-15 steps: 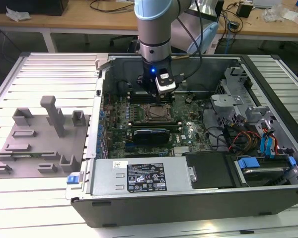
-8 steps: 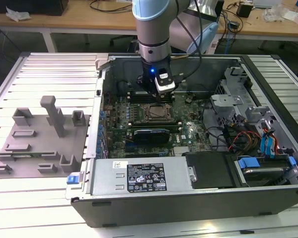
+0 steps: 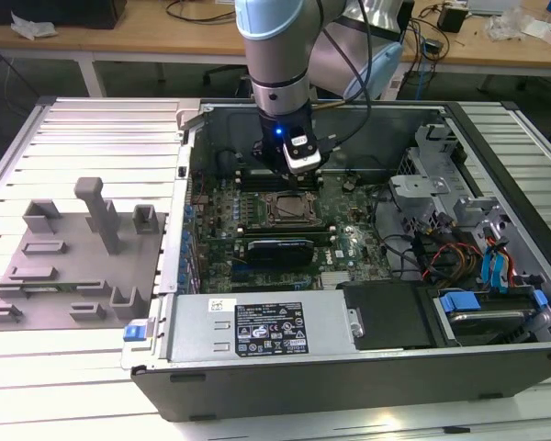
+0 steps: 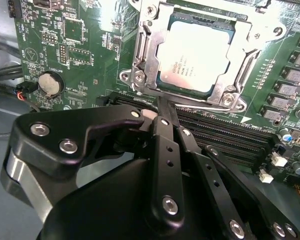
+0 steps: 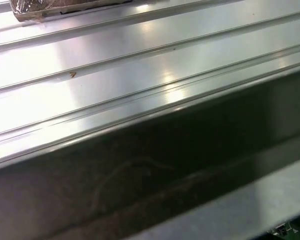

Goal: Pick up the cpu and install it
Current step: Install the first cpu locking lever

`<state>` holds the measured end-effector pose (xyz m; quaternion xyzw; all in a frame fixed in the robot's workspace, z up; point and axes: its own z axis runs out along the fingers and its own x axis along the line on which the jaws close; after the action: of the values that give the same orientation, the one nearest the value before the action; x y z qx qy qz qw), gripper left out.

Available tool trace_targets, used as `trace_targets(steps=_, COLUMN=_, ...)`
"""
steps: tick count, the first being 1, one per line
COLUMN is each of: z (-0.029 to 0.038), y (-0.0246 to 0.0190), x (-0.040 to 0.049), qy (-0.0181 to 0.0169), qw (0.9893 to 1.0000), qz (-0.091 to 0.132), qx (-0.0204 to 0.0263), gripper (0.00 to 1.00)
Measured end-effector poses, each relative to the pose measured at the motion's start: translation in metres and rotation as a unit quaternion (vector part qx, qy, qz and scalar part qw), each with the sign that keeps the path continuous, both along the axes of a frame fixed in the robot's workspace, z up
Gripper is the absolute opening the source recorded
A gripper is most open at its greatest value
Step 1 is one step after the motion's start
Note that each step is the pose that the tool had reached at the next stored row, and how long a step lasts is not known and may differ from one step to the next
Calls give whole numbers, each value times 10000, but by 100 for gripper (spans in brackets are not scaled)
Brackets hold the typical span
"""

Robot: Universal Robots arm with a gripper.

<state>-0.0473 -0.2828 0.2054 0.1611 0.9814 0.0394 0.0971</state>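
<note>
The cpu [image 4: 192, 57], a pale silver-white square chip, lies flat inside the metal-framed socket [image 4: 140, 60] on the green motherboard [image 4: 90, 45]. In the second wrist view my gripper [image 4: 165, 107] stands just beside the socket's edge, its black fingers [image 4: 162, 145] pressed together with nothing between them. In the exterior view the gripper [image 3: 298, 167] hangs inside the open computer case, just behind the dark socket [image 3: 287, 209].
Grey plastic fixture blocks [image 3: 83, 257] sit on the ridged metal table at the exterior view's left. The case holds a power supply [image 3: 262, 326] at the front and drive cages with cables [image 3: 459, 230] at the right. Memory slots [image 4: 215, 135] run beside the socket.
</note>
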Motion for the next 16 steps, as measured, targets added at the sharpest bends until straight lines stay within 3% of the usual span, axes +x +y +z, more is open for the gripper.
trace_targets(steps=7, z=-1, y=35, x=-1, qy=0, qw=10000, qz=-54, qx=0, gripper=11)
trace_targets(steps=16, z=-14, y=36, x=-47, qy=1, qw=9997, qz=-244, qx=-1, gripper=11)
